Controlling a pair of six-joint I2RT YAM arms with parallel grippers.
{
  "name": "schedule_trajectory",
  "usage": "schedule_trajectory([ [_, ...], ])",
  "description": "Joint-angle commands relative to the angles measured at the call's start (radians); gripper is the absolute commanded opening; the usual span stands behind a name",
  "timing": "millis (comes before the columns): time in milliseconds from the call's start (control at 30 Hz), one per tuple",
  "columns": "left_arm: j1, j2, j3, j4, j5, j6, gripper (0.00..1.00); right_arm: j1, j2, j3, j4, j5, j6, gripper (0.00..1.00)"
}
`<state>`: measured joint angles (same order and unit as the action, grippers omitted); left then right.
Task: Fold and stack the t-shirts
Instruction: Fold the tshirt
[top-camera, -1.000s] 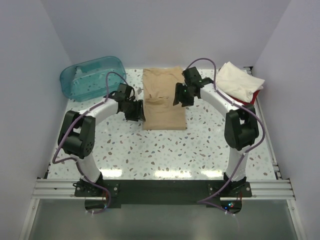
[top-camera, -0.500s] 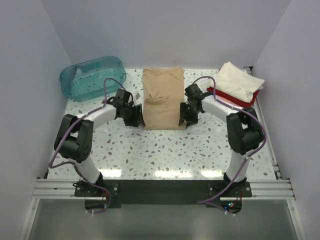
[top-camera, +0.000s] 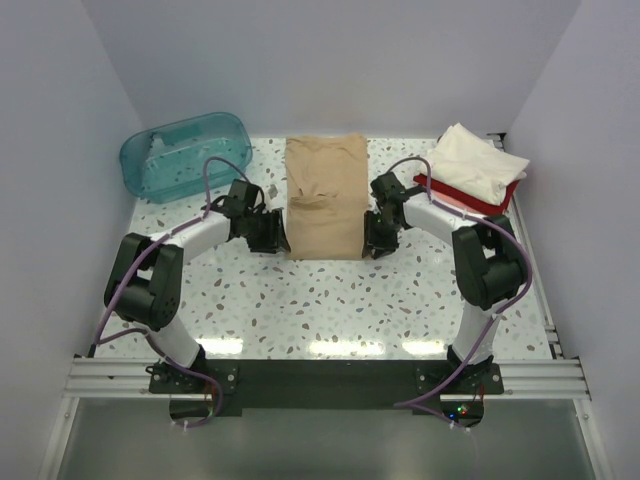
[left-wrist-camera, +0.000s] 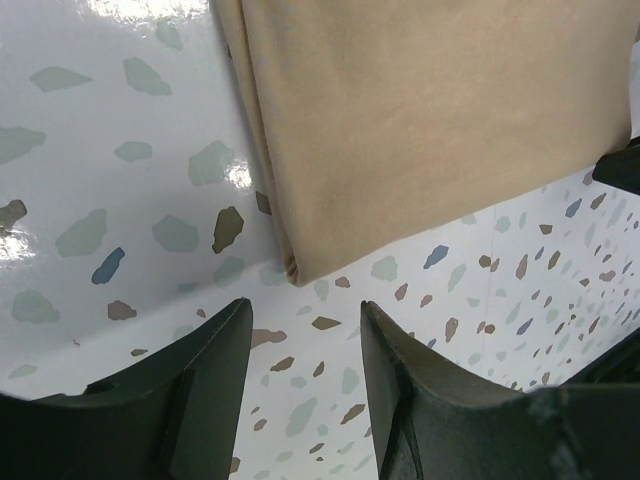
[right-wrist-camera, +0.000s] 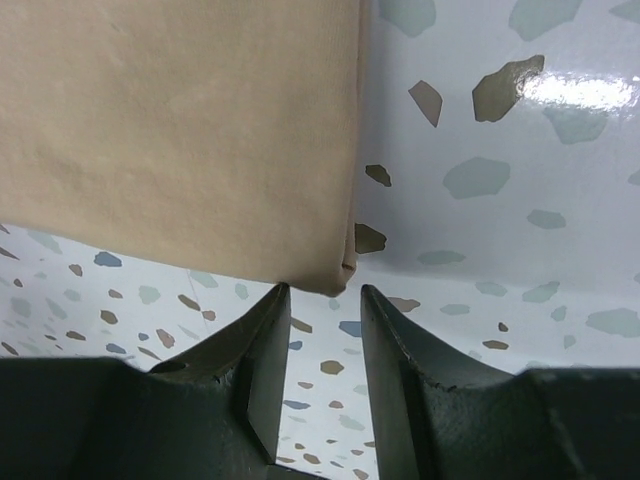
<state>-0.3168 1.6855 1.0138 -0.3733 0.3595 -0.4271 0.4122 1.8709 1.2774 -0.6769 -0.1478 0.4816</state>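
A plain tan cotton t-shirt (top-camera: 325, 195), already folded into a long strip, lies flat on the speckled white desk (top-camera: 330, 300). Its long axis runs straight away from the arm bases, and its short near edge lies between the two hands. The left hand (top-camera: 272, 232) sits just off the shirt's near left corner and the right hand (top-camera: 376, 238) just off its near right corner, so each arm is nearest its own corner and neither has to cross. In the left wrist view the left hand (left-wrist-camera: 305, 312) stands released, its jaws well apart. Only bare desk shows between them, and the shirt's (left-wrist-camera: 400, 120) corner sits just ahead of the gap, not touching. In the right wrist view the right hand (right-wrist-camera: 322, 292) is also unclenched but narrower. The shirt's (right-wrist-camera: 180, 130) corner is right at the mouth of the jaws, and I cannot tell whether cloth touches a finger. Nothing is gripped yet. The coming move likely turns on pinching both near corners together and carrying that edge along the long axis toward the shirt's far end. Off the shirt's far right side waits a stack with a cream-white folded t-shirt (top-camera: 478, 162) over a red one (top-camera: 505, 197). Off its far left stands a translucent teal plastic tub (top-camera: 185, 155).
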Motion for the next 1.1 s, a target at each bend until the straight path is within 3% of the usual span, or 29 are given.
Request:
schedule_trajectory([
  [0, -0.002, -0.038, -0.012, 0.045, -0.004, -0.015, 0.52, 0.005, -0.007, -0.019, -0.007, 0.005, 0.003, 0.38],
  [633, -0.002, -0.011, -0.009, 0.063, -0.007, -0.027, 0.52, 0.004, 0.030, -0.023, 0.050, -0.025, -0.015, 0.34],
  [1067, -0.002, 0.103, 0.019, 0.088, 0.015, -0.018, 0.50, 0.004, 0.083, 0.013, 0.040, -0.039, -0.044, 0.14],
])
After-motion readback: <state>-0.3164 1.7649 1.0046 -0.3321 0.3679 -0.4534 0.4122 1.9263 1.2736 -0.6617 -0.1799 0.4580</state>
